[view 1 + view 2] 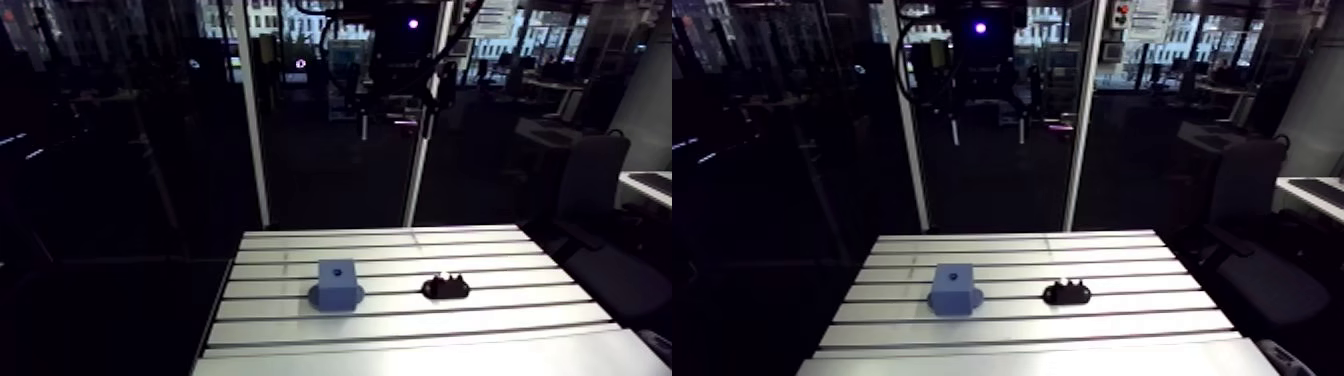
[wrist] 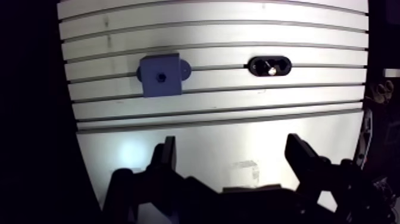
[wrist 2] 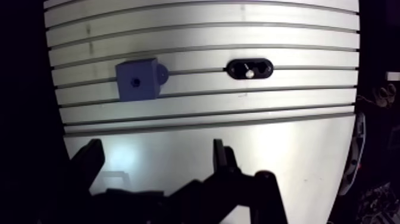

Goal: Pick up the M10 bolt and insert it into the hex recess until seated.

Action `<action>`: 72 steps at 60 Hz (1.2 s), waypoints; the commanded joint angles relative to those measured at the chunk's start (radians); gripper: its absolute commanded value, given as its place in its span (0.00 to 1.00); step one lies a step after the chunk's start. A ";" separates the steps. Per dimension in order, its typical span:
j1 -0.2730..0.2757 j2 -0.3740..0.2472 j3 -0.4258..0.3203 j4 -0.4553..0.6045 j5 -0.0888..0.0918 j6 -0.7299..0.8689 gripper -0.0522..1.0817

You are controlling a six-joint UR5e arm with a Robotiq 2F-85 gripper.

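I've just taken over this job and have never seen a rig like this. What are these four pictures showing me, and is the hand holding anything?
This is one robot arm working at a slotted aluminium table. Two pictures come from a stereo camera high on the arm, looking across the table. The other two come from a camera on the wrist, looking down past the hand. Each pair shows the same scene from slightly different spots. On the table stands a blue block with a small hole in its top, probably the recess. Beside it, not touching, is a black holder with a shiny metal piece in it, likely the bolt. The hand's two fingers are spread wide over bare table, short of both things, and hold nothing.
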 commanded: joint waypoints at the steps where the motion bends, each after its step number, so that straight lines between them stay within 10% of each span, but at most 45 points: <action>1: 0.092 0.015 -0.086 0.032 0.100 -0.044 0.06; 53: 0.087 0.011 -0.083 0.037 0.087 -0.044 0.06; 66: 0.084 0.009 -0.083 0.037 -0.005 -0.046 0.06; 72: 0.080 0.009 -0.083 0.037 -0.009 -0.051 0.06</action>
